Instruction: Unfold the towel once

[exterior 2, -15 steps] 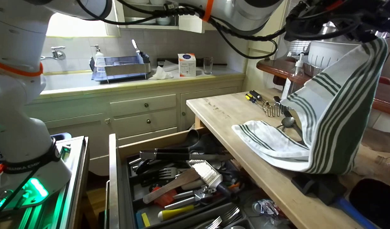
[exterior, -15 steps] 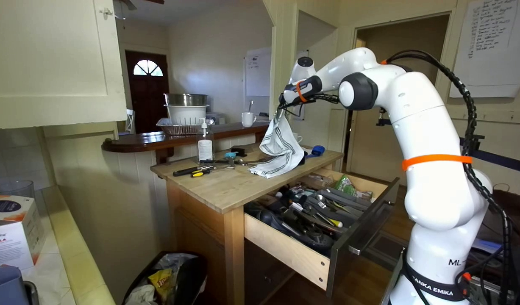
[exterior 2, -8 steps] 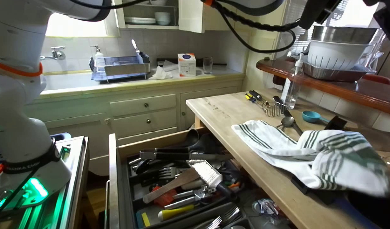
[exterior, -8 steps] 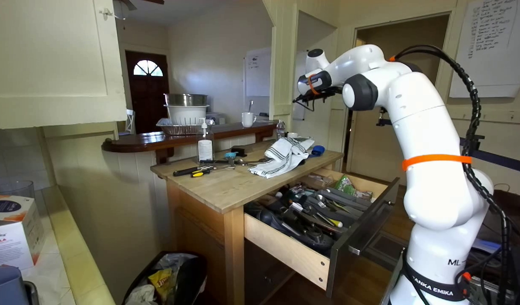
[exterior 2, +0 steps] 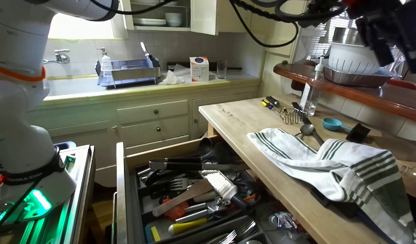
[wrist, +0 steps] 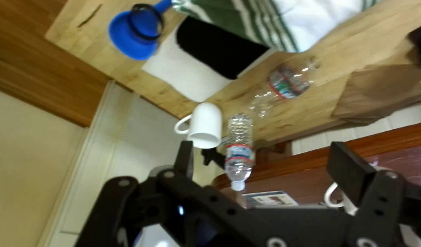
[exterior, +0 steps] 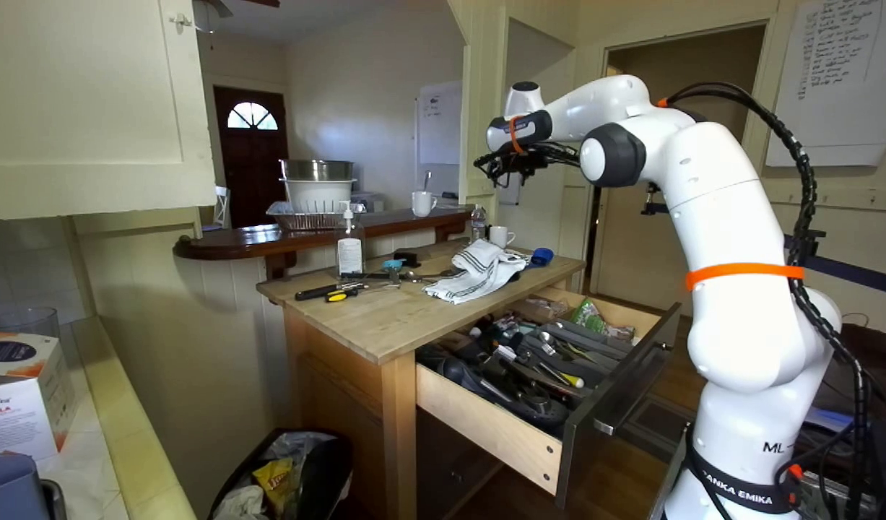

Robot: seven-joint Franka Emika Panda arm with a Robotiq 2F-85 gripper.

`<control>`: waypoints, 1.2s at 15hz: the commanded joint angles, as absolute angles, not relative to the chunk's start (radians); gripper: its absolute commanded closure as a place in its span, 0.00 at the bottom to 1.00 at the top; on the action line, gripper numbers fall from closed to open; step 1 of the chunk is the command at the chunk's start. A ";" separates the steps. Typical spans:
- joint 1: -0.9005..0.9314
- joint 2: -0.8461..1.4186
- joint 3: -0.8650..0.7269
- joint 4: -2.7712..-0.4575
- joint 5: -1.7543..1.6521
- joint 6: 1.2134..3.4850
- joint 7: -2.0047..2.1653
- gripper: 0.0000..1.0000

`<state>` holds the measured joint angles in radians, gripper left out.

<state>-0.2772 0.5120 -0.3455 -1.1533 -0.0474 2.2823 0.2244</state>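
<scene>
Standing tall, the white robot arm (exterior: 746, 321) bends over so that its wrist hangs above the wooden counter (exterior: 374, 318). Along one long edge of the counter runs a raised ledge (exterior 2: 401, 96); from the opposite long edge juts a drawer (exterior: 479, 422) full of utensils (exterior 2: 184, 198). The towel (exterior: 479, 271), white with dark green stripes, lies rumpled on the counter by the drawer edge, nearer the short edge seen at right in an exterior view. One end of it spreads fairly flat along the drawer edge, while the other heaps up and partly covers a black thing (wrist: 220, 48) whose kind I cannot tell. The end effector (wrist: 261, 147) hangs above the counter, well apart from the towel, and is unclenched: in the wrist view its two fingers (wrist: 351, 171) stand wide apart. By the ledge edge, toward the left-hand short edge, stands a clear pump bottle (exterior: 350, 254). Near the corner where the ledge edge meets the right-hand short edge stands a water bottle (wrist: 239, 156); another bottle (wrist: 287, 82) lies on its side between the ledge edge and the towel. By the drawer-side corner of that short edge lies a blue thing (wrist: 131, 39), its shape unclear. A white mug (wrist: 206, 123) stands just beside the upright bottle. A teal measuring cup (exterior 2: 332, 124) lies toward the ledge edge; a spoon (exterior 2: 306, 129) near the towel.
</scene>
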 commanded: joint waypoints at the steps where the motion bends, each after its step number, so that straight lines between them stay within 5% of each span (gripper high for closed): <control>1: -0.278 0.522 -0.252 -1.146 0.059 2.171 0.180 0.00; 18: -0.262 0.737 -0.247 -1.100 -0.054 2.198 0.122 0.00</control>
<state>-0.2652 0.6267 -0.2329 -1.1657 -0.0053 2.1547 0.1507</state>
